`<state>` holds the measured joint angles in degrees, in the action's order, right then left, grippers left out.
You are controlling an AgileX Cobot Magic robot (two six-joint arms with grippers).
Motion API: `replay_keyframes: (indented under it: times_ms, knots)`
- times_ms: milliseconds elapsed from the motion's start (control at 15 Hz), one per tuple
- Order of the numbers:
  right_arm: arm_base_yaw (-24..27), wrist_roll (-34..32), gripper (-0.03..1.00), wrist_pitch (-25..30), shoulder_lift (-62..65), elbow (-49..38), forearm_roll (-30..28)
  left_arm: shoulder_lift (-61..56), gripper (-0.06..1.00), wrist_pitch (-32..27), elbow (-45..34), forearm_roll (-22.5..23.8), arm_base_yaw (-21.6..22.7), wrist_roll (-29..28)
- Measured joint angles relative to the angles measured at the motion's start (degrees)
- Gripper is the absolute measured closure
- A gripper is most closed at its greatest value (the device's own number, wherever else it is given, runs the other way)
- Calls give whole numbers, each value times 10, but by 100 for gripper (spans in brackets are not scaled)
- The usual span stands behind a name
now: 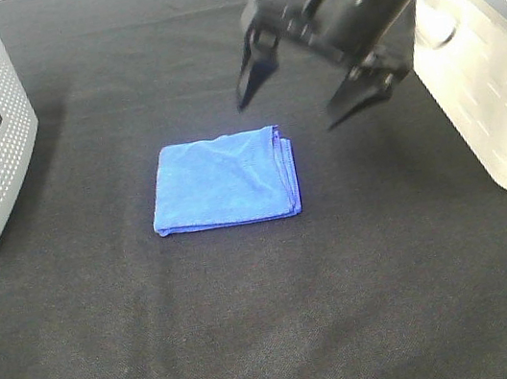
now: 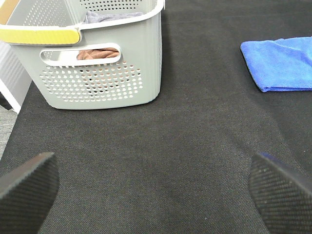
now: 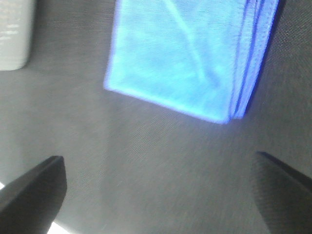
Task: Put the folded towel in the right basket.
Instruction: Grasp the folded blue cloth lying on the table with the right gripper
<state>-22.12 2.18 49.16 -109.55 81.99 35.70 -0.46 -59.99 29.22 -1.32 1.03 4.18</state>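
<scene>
The black tabletop (image 1: 260,344) carries the white right basket (image 1: 501,99) just behind the right pincer (image 1: 287,114), on its arm's side. The folded towel (image 1: 223,180), nearly square, lies flat below and ahead of that pincer, its layered edges nearest it and not yet between the fingers. The right pincer hangs spread wide, holding nothing. The left pincer (image 2: 156,195), also wide and empty, is well apart from the towel.

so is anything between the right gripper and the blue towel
No. Only bare black tablecloth lies between the open right gripper and the blue towel, clearest in the right wrist view.
</scene>
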Motion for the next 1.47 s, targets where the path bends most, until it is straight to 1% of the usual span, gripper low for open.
replay_keyframes:
  times_ms: [67,133,333,467,533,733,933,1333,1467]
  knots:
    - [0,0,-1,0,0,0,0,0,-5,0,0,0,0,0]
    - [0,4,-1,-1,-30,13,-1,0,-5,0,0,0,0,0]
    - [2,4,-1,-15,-105,76,-15,0,-5,0,0,0,0,0]
    - [19,2,-1,-26,-149,129,-21,0,-5,0,0,0,0,0]
    - [28,2,-1,-28,-159,140,-22,0,-5,0,0,0,0,0]
    - [44,1,-1,-19,-195,142,-23,0,-5,0,0,0,0,0]
    - [54,9,-1,-12,-238,144,-6,0,-5,0,0,0,0,0]
    - [56,19,-1,-5,-252,154,7,0,-5,0,0,0,0,0]
    - [44,24,0,-13,-258,155,21,0,-5,0,0,0,0,0]
